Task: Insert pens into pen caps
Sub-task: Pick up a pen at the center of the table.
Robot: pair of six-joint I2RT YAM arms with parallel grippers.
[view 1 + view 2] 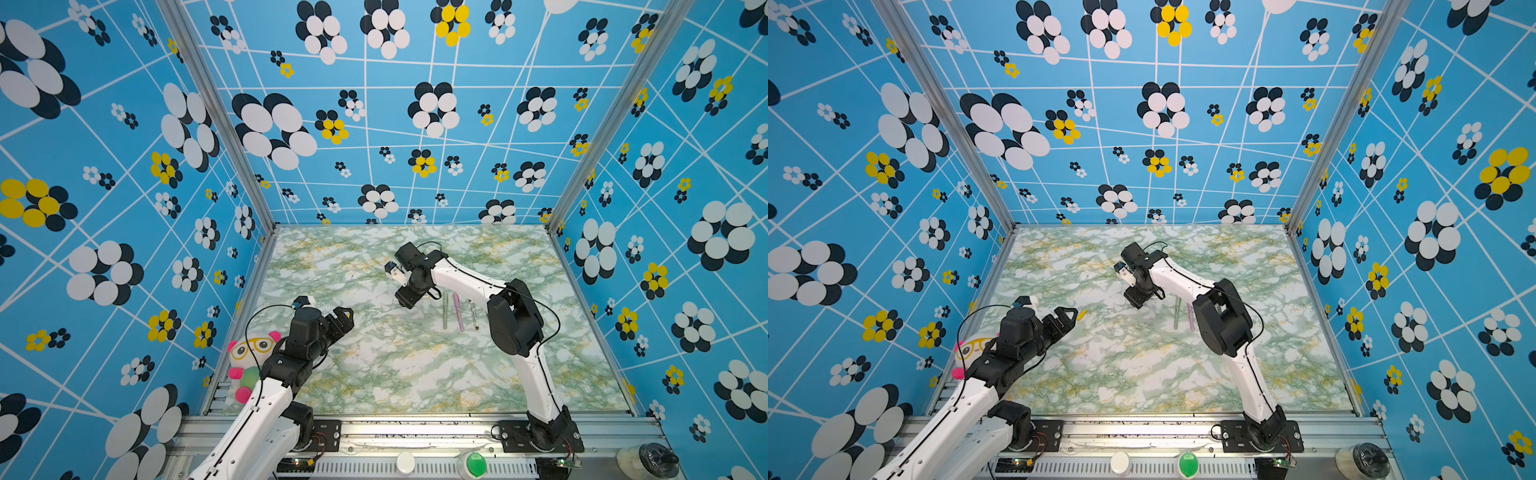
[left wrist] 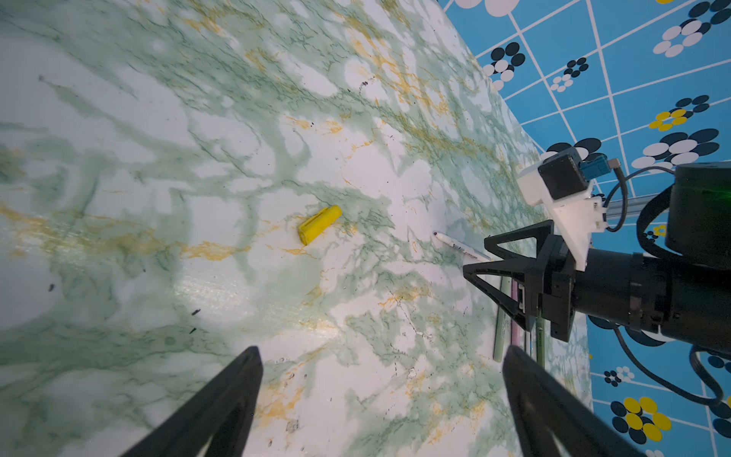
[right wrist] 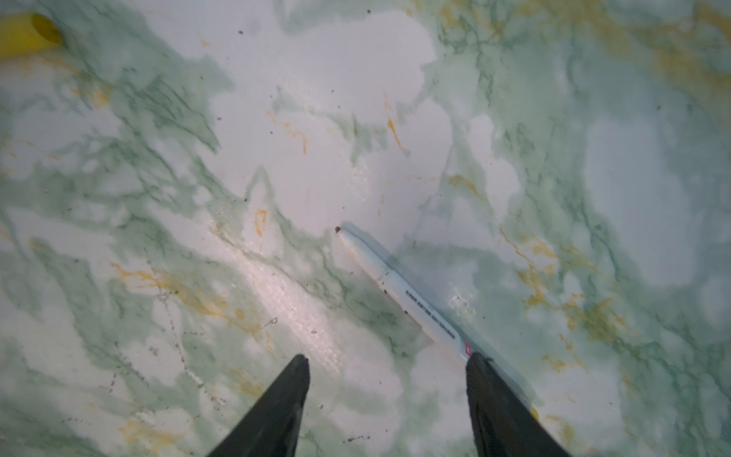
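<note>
A yellow pen cap [image 2: 319, 224] lies on the marble table, just past my left gripper's tips in a top view [image 1: 1080, 314]. My left gripper [image 2: 381, 352] is open and empty, a little short of the cap. A white printed pen [image 3: 399, 292] with a yellow end lies flat on the table. My right gripper [image 3: 387, 358] hangs open over it, and the pen runs under one finger [image 3: 486, 387], not between the two. Beside the right arm lie a pale grey-green pen [image 1: 444, 311], a pink pen [image 1: 458, 311] and a white pen with a brown end [image 1: 473, 316].
A panda plush toy [image 1: 249, 353] sits at the table's left front edge beside the left arm. On the front rail are a green button [image 1: 476, 463] and a dark-lidded jar [image 1: 652, 459]. Blue patterned walls close in three sides.
</note>
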